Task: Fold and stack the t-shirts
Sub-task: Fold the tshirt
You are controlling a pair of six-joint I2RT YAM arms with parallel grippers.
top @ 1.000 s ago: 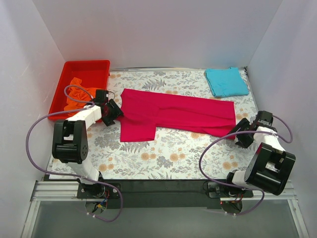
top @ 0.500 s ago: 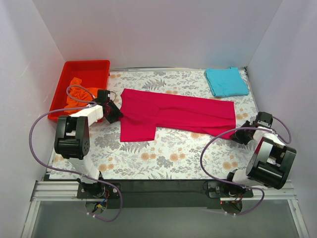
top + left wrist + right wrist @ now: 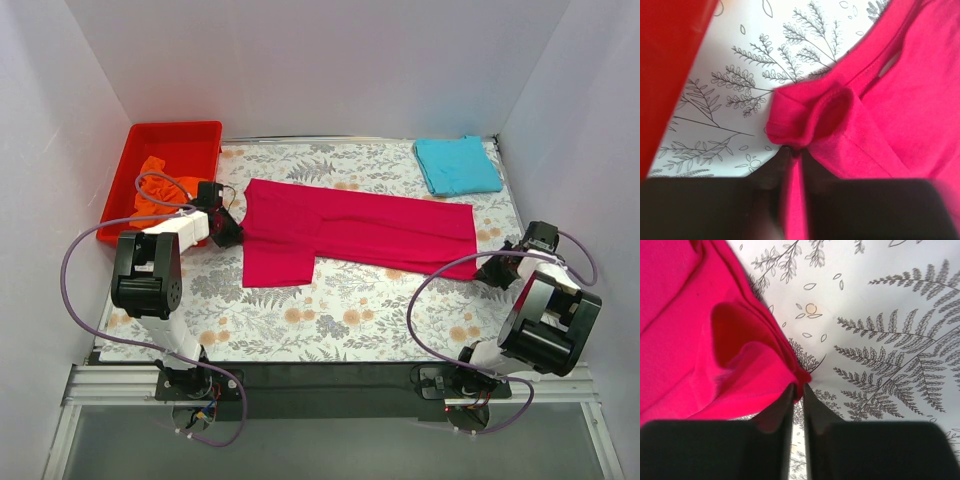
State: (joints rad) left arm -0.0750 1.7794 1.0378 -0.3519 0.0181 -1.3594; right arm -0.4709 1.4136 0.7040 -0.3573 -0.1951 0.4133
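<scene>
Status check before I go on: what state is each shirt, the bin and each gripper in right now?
Crimson-pink cloth t-shirt: laid out long, partly folded, pinched at both ends.
Turquoise blue t-shirt: folded, lying at the far right corner.
Orange t-shirt: crumpled inside the bin.
Red plastic bin: open, holding the orange shirt.
Left gripper: shut on the crimson shirt's left end.
Right gripper: shut on its right corner.

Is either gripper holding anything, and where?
Both pinch the crimson-pink t-shirt: left gripper a bunched fold at its left end, right gripper its right corner.
</scene>
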